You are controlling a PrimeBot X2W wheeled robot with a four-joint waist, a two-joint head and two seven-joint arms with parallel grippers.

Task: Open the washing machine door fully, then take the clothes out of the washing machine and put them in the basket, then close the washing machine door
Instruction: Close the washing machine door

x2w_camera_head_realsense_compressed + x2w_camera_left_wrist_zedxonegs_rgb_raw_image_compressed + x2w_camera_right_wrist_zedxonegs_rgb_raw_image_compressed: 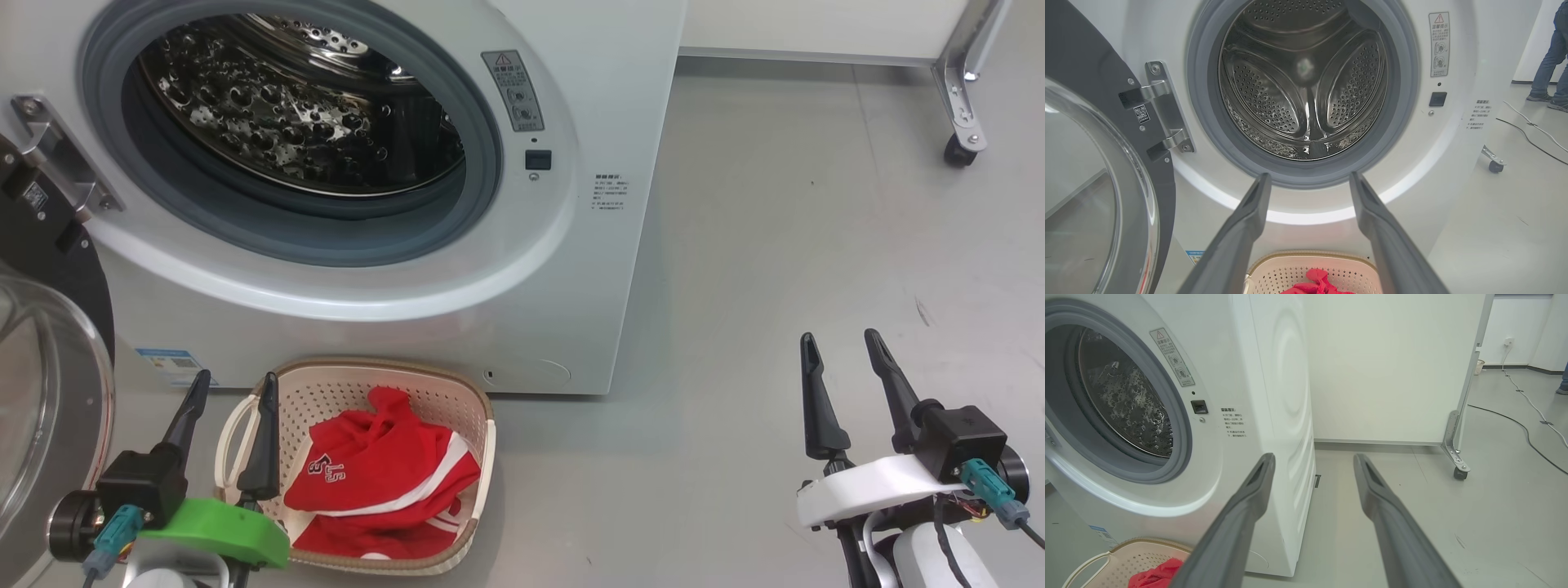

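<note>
Far left, the round black-rimmed glass door (41, 384) hangs wide open, and that's our worry. Swung shut carelessly, it could clip the left gripper (236, 377) beside it or knock the cream perforated plastic basket (488, 425) below. That gripper points forward, fingers spread, empty. In the basket lie the red white-striped clothes (375, 465); the big white washing machine (620, 122) looks emptied. The right gripper (839, 336) hovers spread, empty, well apart.
</note>
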